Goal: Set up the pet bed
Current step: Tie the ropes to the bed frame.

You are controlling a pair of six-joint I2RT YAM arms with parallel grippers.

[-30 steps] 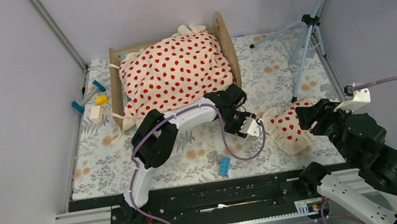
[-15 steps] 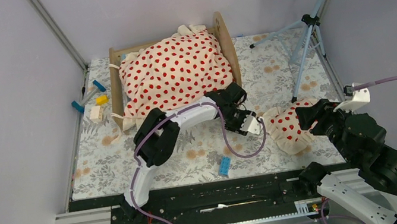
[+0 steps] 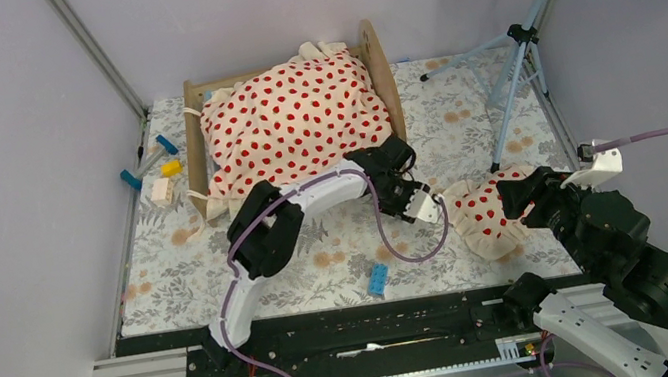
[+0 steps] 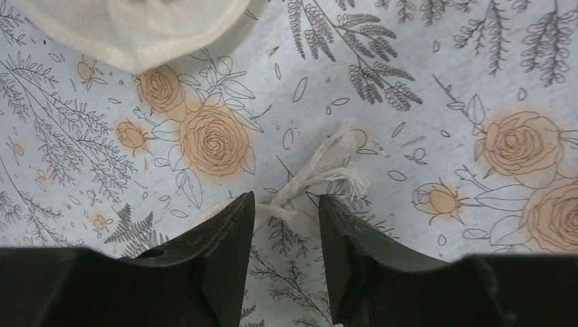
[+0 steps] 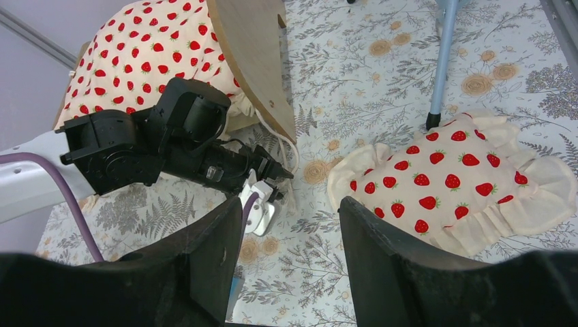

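The pet bed [image 3: 377, 58] stands at the back of the mat, its light-wood end board [image 5: 252, 61] showing in the right wrist view. A cream red-dotted blanket [image 3: 294, 124] covers it and hides the mattress. A red-dotted ruffled pillow [image 3: 486, 215] lies on the mat to the right. My left gripper [image 3: 422, 207] is low just left of the pillow. In the left wrist view it [image 4: 286, 208] is open, with a frayed white cord [image 4: 320, 170] lying across its fingertips, not clamped. My right gripper [image 5: 290, 211] hovers open near the pillow [image 5: 457, 177], holding nothing.
A blue brick [image 3: 379, 280] lies near the mat's front edge. A tripod [image 3: 514, 69] stands at the back right, one leg [image 5: 439, 68] close to the pillow. Small toy pieces [image 3: 155, 171] lie left of the bed. Walls close in on the left and back.
My left gripper has crept slightly back. The right arm, pillow and bed have not moved.
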